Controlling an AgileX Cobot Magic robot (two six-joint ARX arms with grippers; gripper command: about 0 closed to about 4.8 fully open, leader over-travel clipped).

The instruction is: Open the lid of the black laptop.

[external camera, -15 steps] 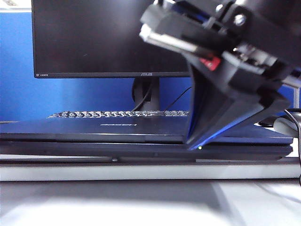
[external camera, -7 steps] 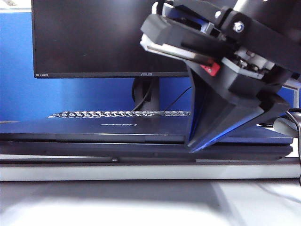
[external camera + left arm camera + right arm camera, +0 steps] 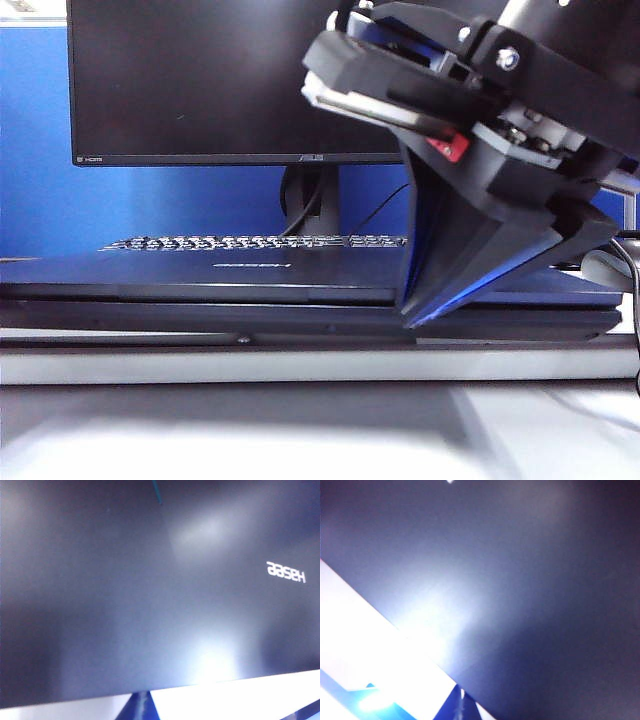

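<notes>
Laptop (image 3: pixel 300 315), black Hasee: shut or nearly shut, flat along the near edge of the white table (image 3: pixel 300 420); lies directly under the right gripper (image 3: pixel 410 312)

Lid (image 3: pixel 250 275): dark blue-black panel, pale logo on its outer face, front lip resting on the base with only a thin seam showing; fills both wrist views, so both cameras hang close above it

Right gripper: reaches down from above, its dark wedge-shaped finger (image 3: pixel 470 250) planted at the lid's front lip, right of the logo; placed there, by judgement, to hook under the lip and lever it up; it is fully shut and holds nothing

Left gripper: only its closed fingertips show, at the bottom edge of the left wrist view; its camera looks at the lid's Hasee logo (image 3: pixel 285 572), so it sits just above the panel

ASUS monitor (image 3: pixel 230 80) and separate keyboard (image 3: pixel 250 242): behind the gripper, beyond the lid's hinge side; untouched

Stage, judged: lift not yet achieved
</notes>
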